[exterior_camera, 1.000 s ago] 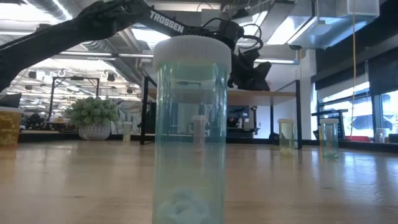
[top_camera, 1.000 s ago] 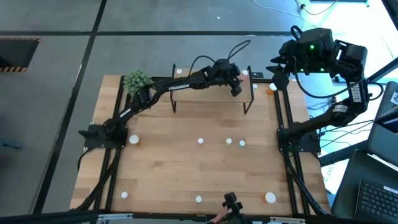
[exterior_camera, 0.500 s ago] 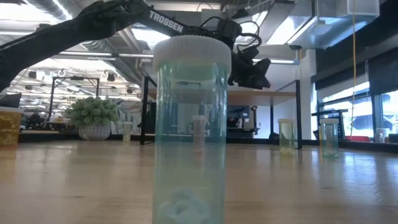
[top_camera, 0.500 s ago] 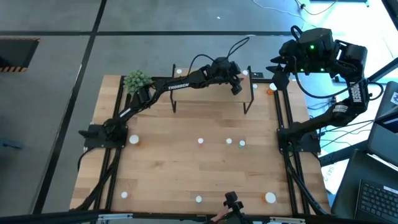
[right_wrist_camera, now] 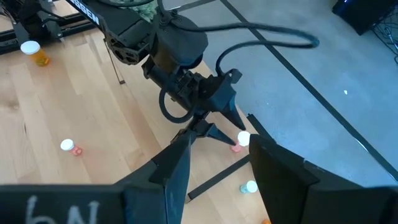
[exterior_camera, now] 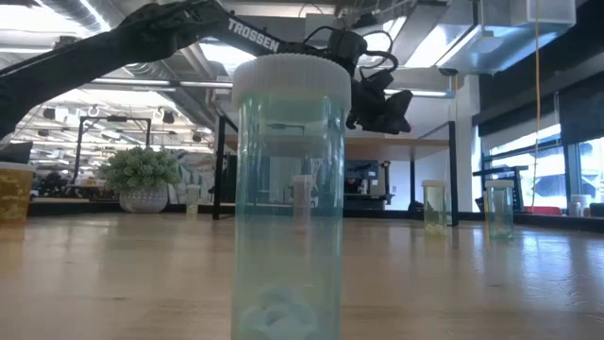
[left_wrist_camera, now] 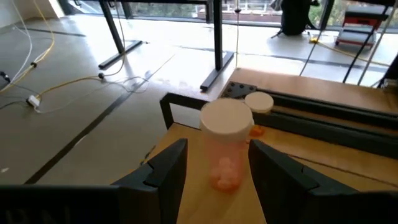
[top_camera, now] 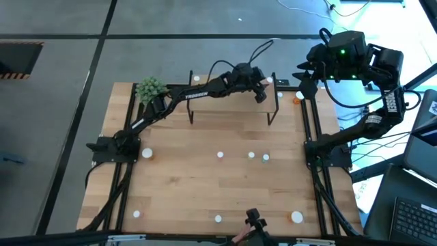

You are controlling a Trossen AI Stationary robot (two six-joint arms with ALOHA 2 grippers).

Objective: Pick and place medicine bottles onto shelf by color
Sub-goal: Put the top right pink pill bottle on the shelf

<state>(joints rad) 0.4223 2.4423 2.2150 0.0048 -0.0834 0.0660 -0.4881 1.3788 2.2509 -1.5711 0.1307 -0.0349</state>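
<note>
Left gripper point(left_wrist_camera: 214, 168), reached over the shelf point(top_camera: 232, 96) at the bench's far edge: its two dark, flat fingers point(left_wrist_camera: 165, 171) stand spread apart, holding nothing. A pink-red bottle point(left_wrist_camera: 225, 144) stands upright on the light-wood board in line with the gap between the fingers, just beyond their tips and touching neither. The bottle is a translucent cylinder with a broad, pale, disc-shaped cap; small pale contents lie at its base. A second pale-capped bottle point(left_wrist_camera: 259, 103) shows just behind it, near the bench's dark metal rail.

The shelf is a smooth rectangular board on thin black legs, set along the far edge of the bench point(top_camera: 205, 178).

Right gripper point(right_wrist_camera: 214, 158), raised off the bench's far right corner, fingers parted and empty.

A clear greenish bottle point(exterior_camera: 288, 198) with a ribbed white cap stands at the bench's near edge; further small bottles point(top_camera: 251, 156) are scattered across the middle and near parts of the bench.
</note>
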